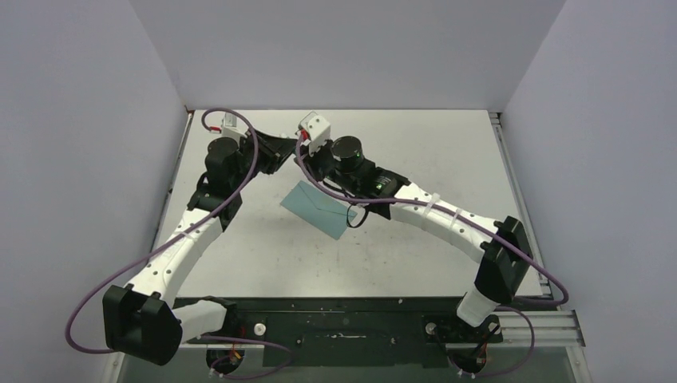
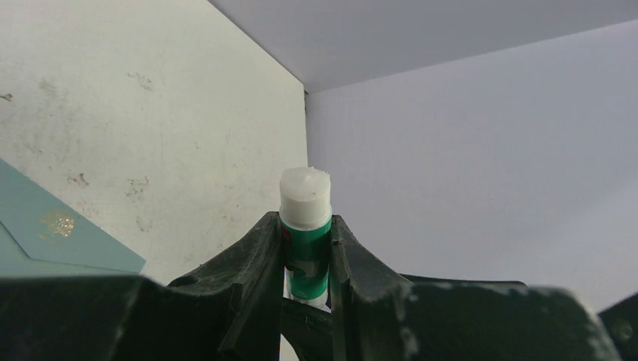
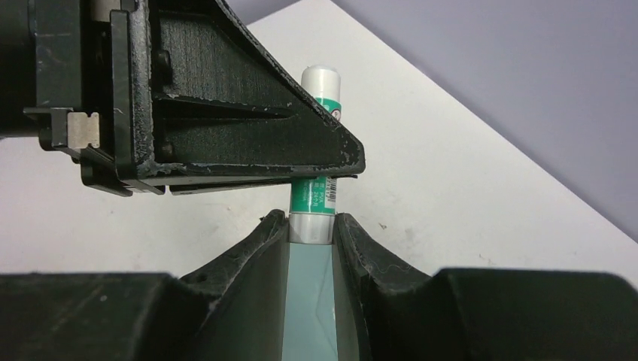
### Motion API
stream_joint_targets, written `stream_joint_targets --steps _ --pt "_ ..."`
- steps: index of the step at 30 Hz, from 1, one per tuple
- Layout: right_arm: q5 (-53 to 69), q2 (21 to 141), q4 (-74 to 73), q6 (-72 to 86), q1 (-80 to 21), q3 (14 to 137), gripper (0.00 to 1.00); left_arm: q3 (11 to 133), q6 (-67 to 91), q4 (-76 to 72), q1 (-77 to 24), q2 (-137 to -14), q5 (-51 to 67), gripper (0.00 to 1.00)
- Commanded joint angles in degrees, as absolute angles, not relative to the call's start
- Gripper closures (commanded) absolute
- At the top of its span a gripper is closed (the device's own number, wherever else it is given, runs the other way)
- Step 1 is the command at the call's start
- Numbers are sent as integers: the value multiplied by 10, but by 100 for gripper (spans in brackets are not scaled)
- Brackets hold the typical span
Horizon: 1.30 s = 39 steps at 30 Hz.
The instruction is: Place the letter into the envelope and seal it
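Note:
The teal envelope [image 1: 319, 209] lies flat mid-table, flap closed; it also shows in the left wrist view [image 2: 45, 233] and between my right fingers [image 3: 308, 301]. The tan letter is out of view. My left gripper [image 2: 306, 226] is shut on the green body of a glue stick [image 2: 306, 248], whose white end sticks out past the fingertips. My right gripper [image 3: 312, 222] is shut on the glue stick's [image 3: 316, 195] other, pale end. The two grippers meet above the table just beyond the envelope's far corner, left [image 1: 279, 152] and right [image 1: 310, 155].
Grey walls enclose the table [image 1: 415, 144] at the back and both sides. The left finger [image 3: 226, 113] fills the upper left of the right wrist view. A black rail [image 1: 343, 319] runs along the near edge by the arm bases.

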<state>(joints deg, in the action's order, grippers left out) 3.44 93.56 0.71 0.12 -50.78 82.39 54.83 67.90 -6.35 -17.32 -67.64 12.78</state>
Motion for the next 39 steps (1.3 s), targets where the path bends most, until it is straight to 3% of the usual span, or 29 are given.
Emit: stream_joint_targets --steps 1,2,6,8,11,15,20,24,33,39 --pt "-55 945 -48 -46 -506 851 94 598 690 -79 -184 -664 141 100" --pt "-9 937 -48 -12 -492 849 89 595 687 -85 -184 -665 147 100" --pt "233 874 68 214 -374 772 42 577 680 -110 -182 -667 173 100" --pt "310 849 162 326 -338 721 25 564 685 -129 -181 -666 186 100" --pt "367 836 275 487 -308 671 16 549 695 -158 -182 -662 197 100" --pt "392 844 424 656 -302 615 16 545 698 -173 -182 -659 209 100" --pt "412 869 518 729 -304 602 18 543 698 -179 -182 -656 219 100" --pt "433 896 573 773 -307 614 30 543 701 -185 -182 -655 226 100" --pt "445 925 552 767 -327 632 42 536 722 -198 -182 -654 228 100" --pt "446 941 562 772 -330 641 57 532 732 -208 -182 -655 230 100"
